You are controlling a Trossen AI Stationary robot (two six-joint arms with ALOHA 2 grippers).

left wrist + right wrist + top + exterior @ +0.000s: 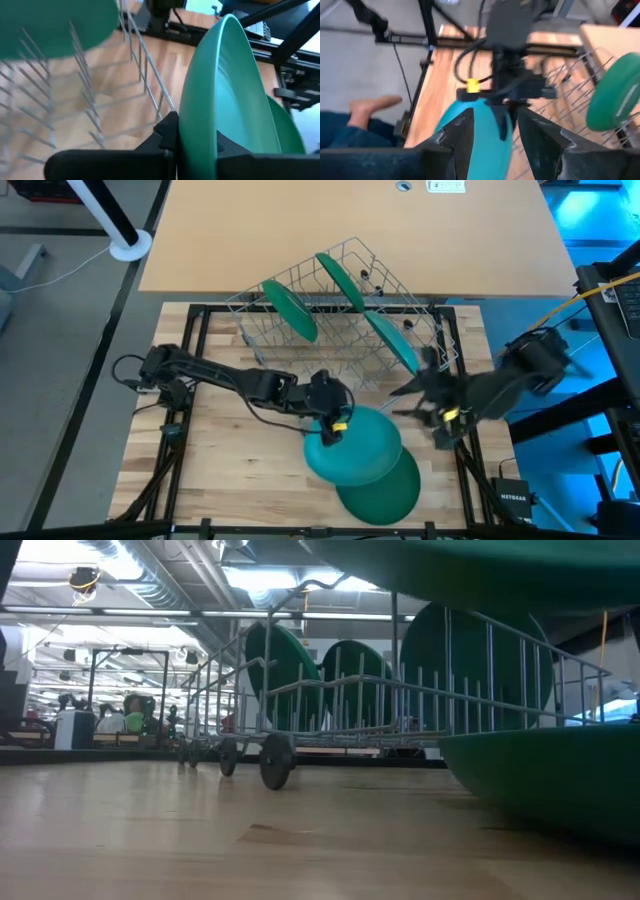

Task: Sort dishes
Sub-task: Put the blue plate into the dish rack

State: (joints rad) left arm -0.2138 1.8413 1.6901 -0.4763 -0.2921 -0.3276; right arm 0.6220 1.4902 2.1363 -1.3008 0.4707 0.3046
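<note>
From above, three green plates (290, 310) are seen slotted upright in the wire dish rack (345, 315), so they stand apart between the tines. Just in front of the rack, a lifted plate (355, 445) is clamped at its rim by the left gripper (333, 430), above one more plate (385, 485) left flat on the worktop (225, 465). Beside the rack's right end, the right gripper (425, 392) is moving quickly, clear of the plates.

At worktop height, the racked plates (283, 665) are shown standing on edge behind the wires.

At the left wrist, the jaws are seen clenched on the plate rim (200, 135), edge-on toward the rack, likely for slotting.

At the right wrist, the jaws are spread, nothing between them.
</note>
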